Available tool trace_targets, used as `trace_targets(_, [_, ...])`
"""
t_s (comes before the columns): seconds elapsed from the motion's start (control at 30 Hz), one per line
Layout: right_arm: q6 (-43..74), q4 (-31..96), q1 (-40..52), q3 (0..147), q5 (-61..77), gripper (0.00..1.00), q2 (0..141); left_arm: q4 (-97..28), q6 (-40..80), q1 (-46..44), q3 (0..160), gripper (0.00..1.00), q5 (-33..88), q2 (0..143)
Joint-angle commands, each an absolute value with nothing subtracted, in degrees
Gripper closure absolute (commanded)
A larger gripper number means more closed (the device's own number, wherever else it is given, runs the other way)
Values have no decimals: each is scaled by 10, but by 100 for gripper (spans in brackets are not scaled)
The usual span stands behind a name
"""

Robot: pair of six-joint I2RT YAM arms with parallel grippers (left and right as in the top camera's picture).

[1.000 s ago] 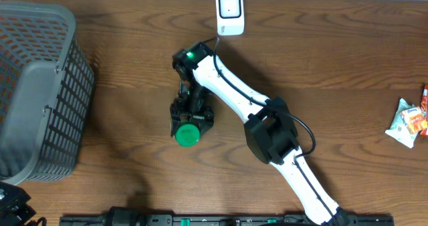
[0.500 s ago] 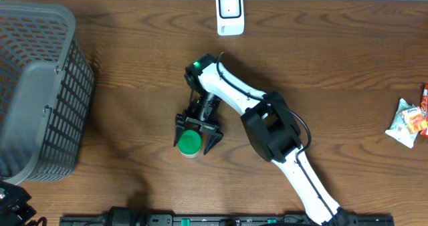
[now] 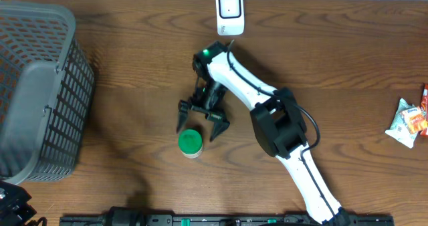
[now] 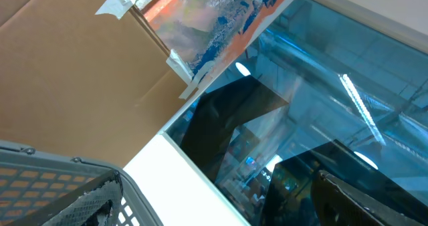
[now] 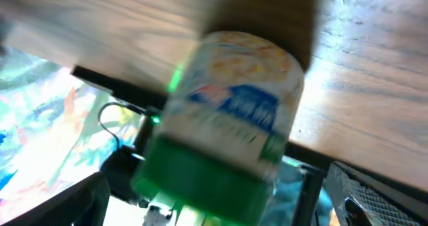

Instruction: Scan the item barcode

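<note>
Overhead, right gripper (image 3: 197, 130) fingers wide apart just beside green-capped jar (image 3: 190, 142); right wrist alone, its printed label (image 5: 235, 107).

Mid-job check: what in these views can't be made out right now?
- Barcode on the jar: right wrist view is motion-blurred, label unreadable; overhead shows only its top.
- Scanner: overhead, too small to tell whether it is lit.
- Snack packet: overhead, cut by the right edge, print too small.
</note>
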State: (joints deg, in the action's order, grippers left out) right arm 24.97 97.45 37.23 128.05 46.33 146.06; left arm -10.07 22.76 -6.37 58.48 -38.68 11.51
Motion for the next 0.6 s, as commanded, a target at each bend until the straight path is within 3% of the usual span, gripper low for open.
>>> trace_targets(0.0, [246,975,367,1339,436,1,1389,-98,232,-60,582,10,-379,112])
trace_targets(0.17, [246,971,371,1393,346,1,1317,-98,232,-60,582,10,-379,112])
trace_targets(0.37, [180,971,440,1396,61,1,1270,-98,233,-60,582,10,-379,112])
trace_targets(0.57, [87,946,542,1358,34,1,1281,-98,233,-60,582,10,-379,112])
